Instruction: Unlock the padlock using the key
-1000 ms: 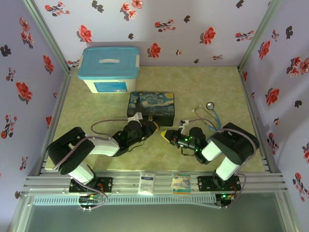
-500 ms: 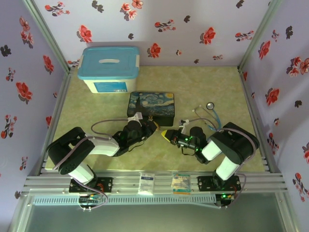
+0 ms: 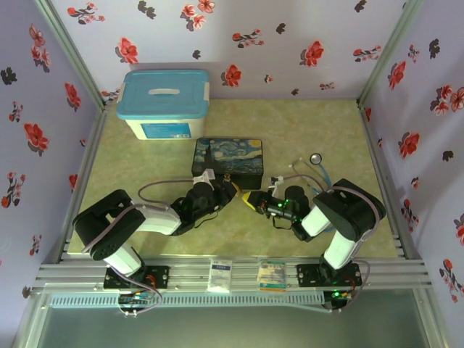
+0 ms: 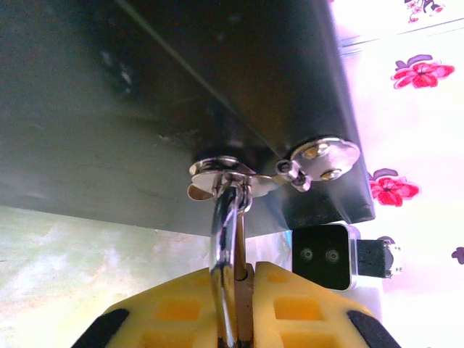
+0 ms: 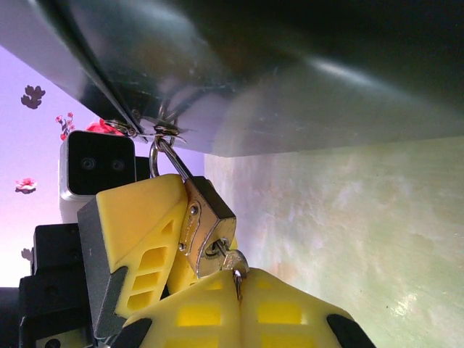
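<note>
Green bench (image 3: 312,123), floral walls. Padlock (image 5: 206,228): small, rigid brass, hung on the dark box (image 3: 227,158), its body pinched in the left end effector (image 4: 239,290). Key (image 5: 233,262): tiny, probably slip-prone, in the keyway just ahead of the right end effector (image 5: 243,288), which is clamped on its flat head, the likeliest hold for twisting.

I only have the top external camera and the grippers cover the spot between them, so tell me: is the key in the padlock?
Observer: In the right wrist view the key meets the keyhole on the underside of the padlock, pinched by the right gripper; its depth I can't tell.
Operator: What holds the padlock?
Observer: The left gripper, closed on its body.
Operator: Is it hooked to the box?
Observer: Yes, the shackle passes through the silver hasp loop on the Starry Night print box.
</note>
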Controlling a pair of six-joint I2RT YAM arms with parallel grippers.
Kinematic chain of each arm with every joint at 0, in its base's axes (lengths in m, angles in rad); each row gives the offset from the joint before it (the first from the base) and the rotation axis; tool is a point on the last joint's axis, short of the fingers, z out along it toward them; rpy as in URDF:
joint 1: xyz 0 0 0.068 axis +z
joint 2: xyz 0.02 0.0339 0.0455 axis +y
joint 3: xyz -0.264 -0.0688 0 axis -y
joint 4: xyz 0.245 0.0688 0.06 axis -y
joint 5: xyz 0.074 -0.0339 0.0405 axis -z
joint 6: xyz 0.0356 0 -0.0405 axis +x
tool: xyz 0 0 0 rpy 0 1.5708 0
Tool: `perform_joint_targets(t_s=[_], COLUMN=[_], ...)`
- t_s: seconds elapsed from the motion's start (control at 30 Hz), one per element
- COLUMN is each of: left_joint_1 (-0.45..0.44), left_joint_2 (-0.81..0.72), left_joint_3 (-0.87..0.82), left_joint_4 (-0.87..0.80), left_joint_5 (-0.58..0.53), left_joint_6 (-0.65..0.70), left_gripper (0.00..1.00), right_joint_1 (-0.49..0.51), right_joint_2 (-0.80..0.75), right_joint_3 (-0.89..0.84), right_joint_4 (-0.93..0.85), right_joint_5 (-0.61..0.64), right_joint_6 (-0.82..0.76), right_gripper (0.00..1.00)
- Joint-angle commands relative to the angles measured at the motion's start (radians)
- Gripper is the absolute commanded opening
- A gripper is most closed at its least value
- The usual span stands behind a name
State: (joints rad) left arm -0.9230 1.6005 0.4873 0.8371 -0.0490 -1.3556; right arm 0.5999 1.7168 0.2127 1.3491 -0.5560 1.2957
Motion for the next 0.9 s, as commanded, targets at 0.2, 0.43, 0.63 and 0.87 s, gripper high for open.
perform_joint_targets(t_s=[0.2,0.43,0.63,0.87], left_joint_1=[-0.054,-0.065,-0.065,-0.063], left_joint_2=[0.002,0.040,0.077,0.082], left_joint_3=[0.066,0.049,0.056,0.052], left_joint_4=[-0.006,0.006,0.021,0.010], left_joint_5=[0.050,0.017,0.016,0.003], left_joint_6=[0.036,0.011,-0.006,-0.002], left_gripper=[0.00,0.00,0.00,0.07], right_joint_1=[-0.017,-0.012,0.043,0.079], right_joint_2=[0.028,-0.038,-0.023,-0.024], right_joint_3=[0.065,0.051,0.033,0.011], right_joint_4=[0.036,0.033,-0.048,-0.068], right_joint_5=[0.014,0.053,0.123,0.208], right_joint_6=[0.043,0.023,-0.069,-0.131], right_gripper=[0.00,0.00,0.00,0.00])
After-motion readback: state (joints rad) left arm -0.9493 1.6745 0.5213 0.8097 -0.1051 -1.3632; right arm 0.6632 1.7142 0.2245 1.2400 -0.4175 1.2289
